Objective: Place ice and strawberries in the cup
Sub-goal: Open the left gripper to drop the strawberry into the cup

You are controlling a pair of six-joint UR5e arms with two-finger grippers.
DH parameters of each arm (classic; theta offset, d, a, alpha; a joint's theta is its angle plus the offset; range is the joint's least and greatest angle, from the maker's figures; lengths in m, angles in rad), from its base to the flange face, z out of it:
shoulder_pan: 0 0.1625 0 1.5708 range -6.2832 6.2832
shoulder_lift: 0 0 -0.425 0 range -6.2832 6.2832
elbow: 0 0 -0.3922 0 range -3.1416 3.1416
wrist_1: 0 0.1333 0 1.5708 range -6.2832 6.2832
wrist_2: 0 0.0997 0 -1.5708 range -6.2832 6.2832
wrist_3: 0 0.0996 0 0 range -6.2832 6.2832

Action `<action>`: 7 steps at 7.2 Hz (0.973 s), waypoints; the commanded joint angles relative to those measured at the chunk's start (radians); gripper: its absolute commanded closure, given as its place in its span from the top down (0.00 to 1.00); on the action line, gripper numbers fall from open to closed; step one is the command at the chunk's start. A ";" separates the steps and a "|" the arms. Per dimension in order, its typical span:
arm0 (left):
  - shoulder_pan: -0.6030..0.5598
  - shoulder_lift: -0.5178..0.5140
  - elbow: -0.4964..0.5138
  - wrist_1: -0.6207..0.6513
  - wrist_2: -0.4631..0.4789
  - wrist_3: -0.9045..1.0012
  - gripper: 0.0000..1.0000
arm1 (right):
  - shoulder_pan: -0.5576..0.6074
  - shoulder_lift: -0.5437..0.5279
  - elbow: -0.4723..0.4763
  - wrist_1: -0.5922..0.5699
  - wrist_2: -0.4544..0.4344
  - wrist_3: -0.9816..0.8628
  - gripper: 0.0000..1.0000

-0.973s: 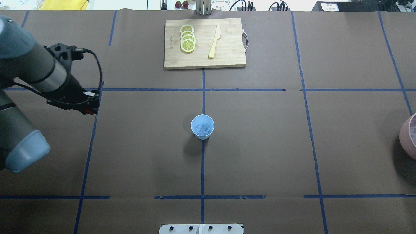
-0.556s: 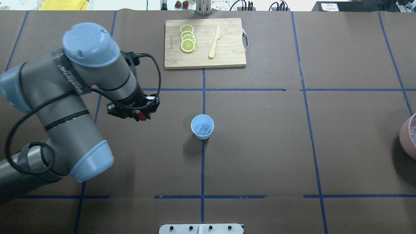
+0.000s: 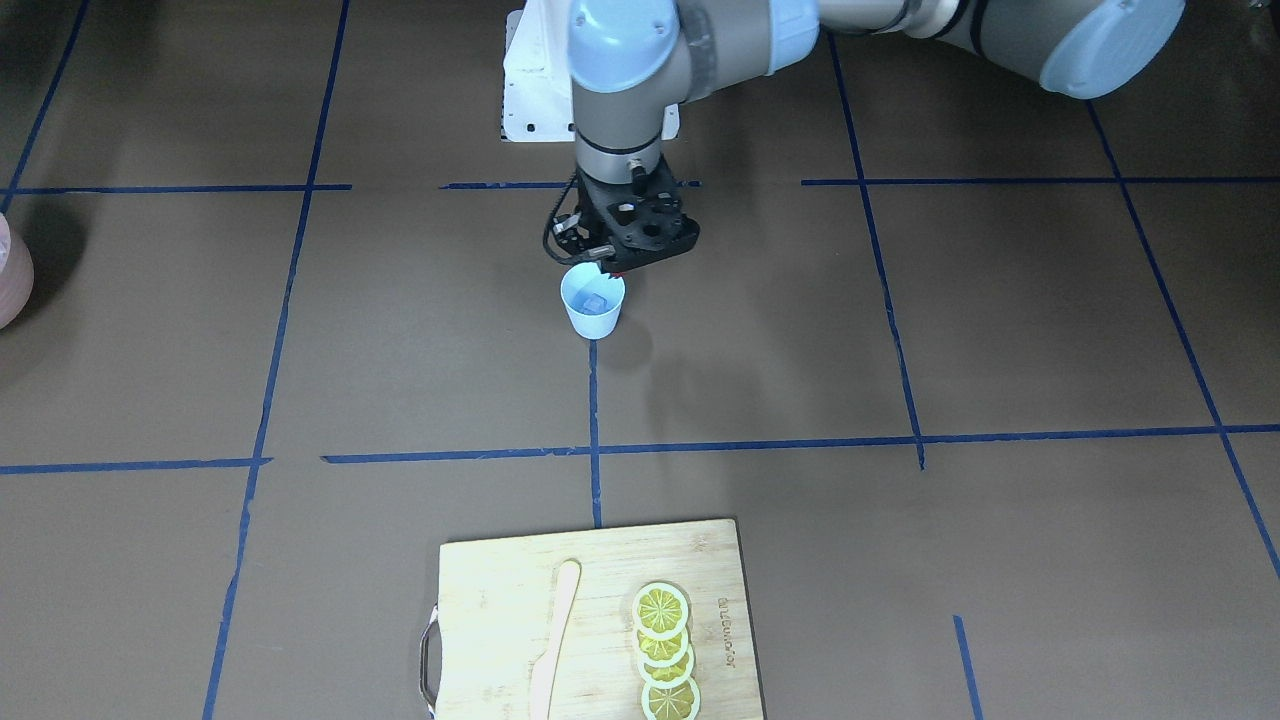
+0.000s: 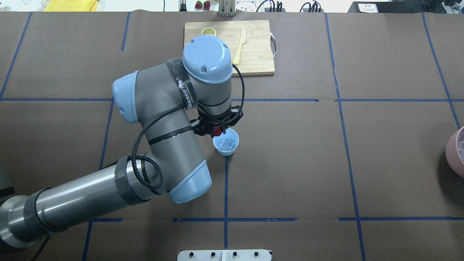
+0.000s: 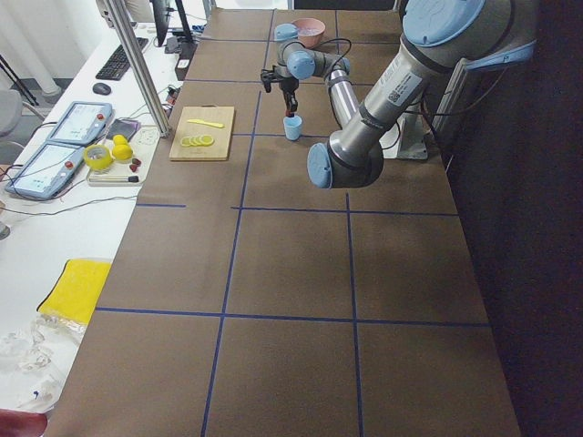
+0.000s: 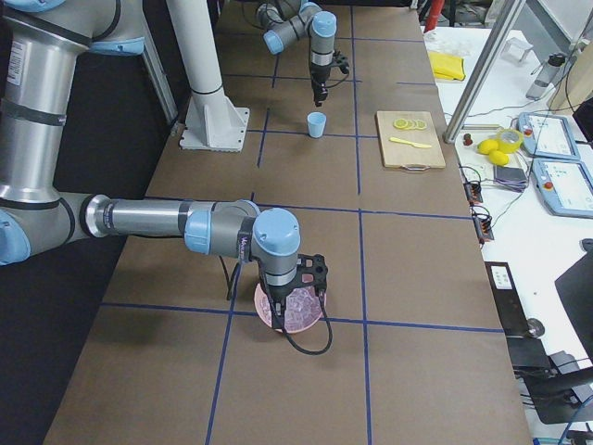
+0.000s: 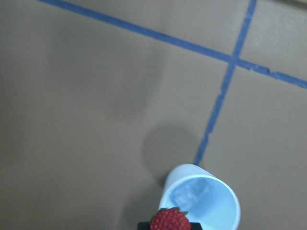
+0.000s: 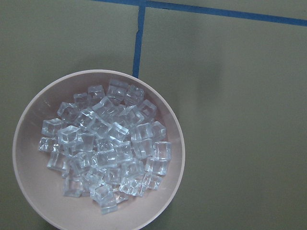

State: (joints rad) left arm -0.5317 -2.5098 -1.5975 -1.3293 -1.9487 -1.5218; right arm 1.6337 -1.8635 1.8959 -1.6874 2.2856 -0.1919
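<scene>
Hanging over the upper-left rim of the cup [image 4: 227,152], the left gripper [image 4: 216,132] is closed narrowly on the strawberry [image 7: 170,219]. The berry shows red between the black fingertips at the bottom edge of the left wrist view. It sits above the cup's edge and is not inside the cup. The cup stands upright at the middle of the overhead view, on a blue tape line [image 4: 226,188]. A few ice cubes [image 4: 225,144] lie at its bottom.

In the lower middle of the exterior right view, the right gripper [image 6: 298,289] hangs over the pink bowl [image 8: 45,98]. Whether its fingers are wide or narrow cannot be told from that view. The right wrist view looks straight down on this bowl at the lower left of its frame, heaped with more ice cubes. In the overhead view the bowl sits at the right edge, well apart from the cup.

A cutting board [image 3: 480,580] lies in the lower middle of the front-facing view. It carries four overlapping lemon slices [image 3: 663,650] in a row, with a pale knife [image 3: 555,640] beside them.
</scene>
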 commanded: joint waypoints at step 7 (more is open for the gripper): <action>-0.017 0.122 -0.090 0.015 0.017 0.232 1.00 | 0.000 -0.002 0.002 0.000 0.000 0.000 1.00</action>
State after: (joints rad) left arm -0.5229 -2.4811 -1.6131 -1.3249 -1.9320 -1.4274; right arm 1.6344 -1.8653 1.8975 -1.6874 2.2856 -0.1918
